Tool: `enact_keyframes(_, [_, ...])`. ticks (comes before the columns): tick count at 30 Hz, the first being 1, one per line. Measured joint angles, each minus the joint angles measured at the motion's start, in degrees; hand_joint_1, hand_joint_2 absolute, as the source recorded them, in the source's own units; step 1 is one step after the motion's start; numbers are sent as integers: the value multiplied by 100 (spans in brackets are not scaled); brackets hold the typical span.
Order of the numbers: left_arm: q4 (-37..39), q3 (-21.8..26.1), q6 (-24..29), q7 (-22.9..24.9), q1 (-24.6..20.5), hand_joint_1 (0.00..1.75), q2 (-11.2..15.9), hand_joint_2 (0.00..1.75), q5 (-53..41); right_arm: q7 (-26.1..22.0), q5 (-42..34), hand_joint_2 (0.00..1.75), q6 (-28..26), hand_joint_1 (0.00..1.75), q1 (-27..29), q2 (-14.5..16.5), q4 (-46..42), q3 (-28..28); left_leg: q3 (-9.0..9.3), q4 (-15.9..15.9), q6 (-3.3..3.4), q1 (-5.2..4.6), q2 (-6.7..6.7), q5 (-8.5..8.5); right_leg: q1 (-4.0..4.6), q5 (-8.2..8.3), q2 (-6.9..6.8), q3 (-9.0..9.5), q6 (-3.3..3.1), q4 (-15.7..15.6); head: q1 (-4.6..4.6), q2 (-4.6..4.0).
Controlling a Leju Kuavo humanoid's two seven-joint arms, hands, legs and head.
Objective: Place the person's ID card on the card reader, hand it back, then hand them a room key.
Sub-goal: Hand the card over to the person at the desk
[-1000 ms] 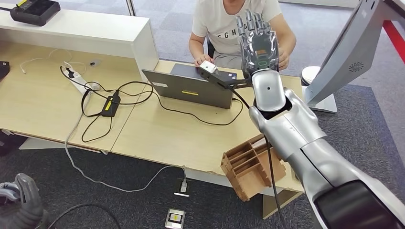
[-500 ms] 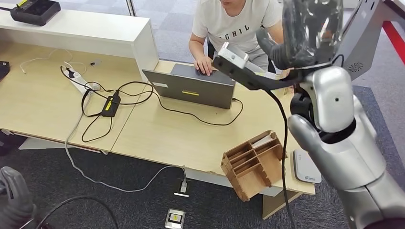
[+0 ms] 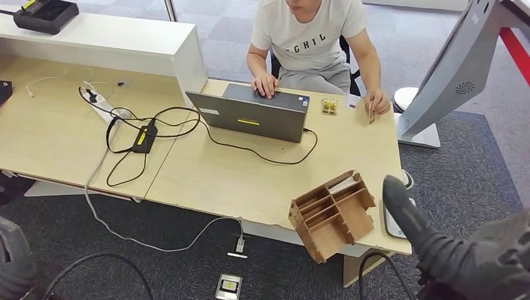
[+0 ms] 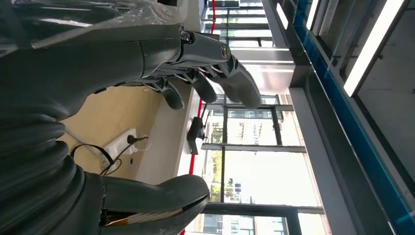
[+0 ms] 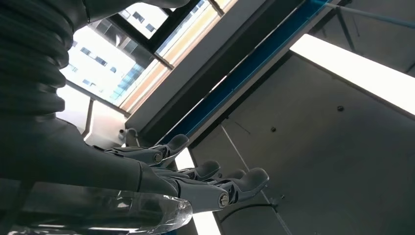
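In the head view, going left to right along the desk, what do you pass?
White power strip → black power adapter → grey laptop → wooden organiser → person's hand holding a card → white card reader.

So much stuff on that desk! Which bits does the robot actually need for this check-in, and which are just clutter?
For the job:
- card reader, at the desk's near edge
- wooden rack, a card in it, perhaps a key
- small card by the person's hand
- right hand, holding nothing

Lying about:
- laptop
- power strip
- charger and its cables
- black box
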Motion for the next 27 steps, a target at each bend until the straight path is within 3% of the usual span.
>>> enact_keyframes(5, [-141,14,0,0,-51,0,-93,175,-350,-1922,-1476,175,-4,0,1292,523,-306,-810,-2,-2,0,-1,-1,0,-2,-5,-1,2,2,0,8,5])
enact_keyframes(9, [-228,90,0,0,-88,0,-128,175,-346,-2531,-1972,175,-2,0,1942,914,-318,-1263,-2,-2,0,-1,0,0,-2,-5,-1,3,2,0,7,5])
enact_keyframes(16, [-283,222,2,0,-108,0,-162,175,-319,-2672,-2236,175,1,0,2390,1335,-310,-1686,-2,-2,0,-1,0,0,-2,-5,-1,3,2,0,8,5])
enact_keyframes(22, [-284,384,17,0,-145,0,-163,175,-263,-2793,-2564,175,7,0,2524,1522,-196,-1823,-3,-3,0,-1,0,0,-3,-6,-1,2,2,0,7,5])
enact_keyframes(24, [-284,435,17,0,-159,0,-163,175,-274,-2541,-2519,175,9,0,2507,1524,-123,-1827,-5,-4,0,-1,0,0,-3,-6,-1,2,2,0,7,5])
enact_keyframes(27, [-284,481,17,0,-174,0,-163,175,-309,-1613,-2288,175,16,0,2344,1414,80,-1776,-5,-4,1,-1,2,0,-3,-5,0,3,2,0,7,5])
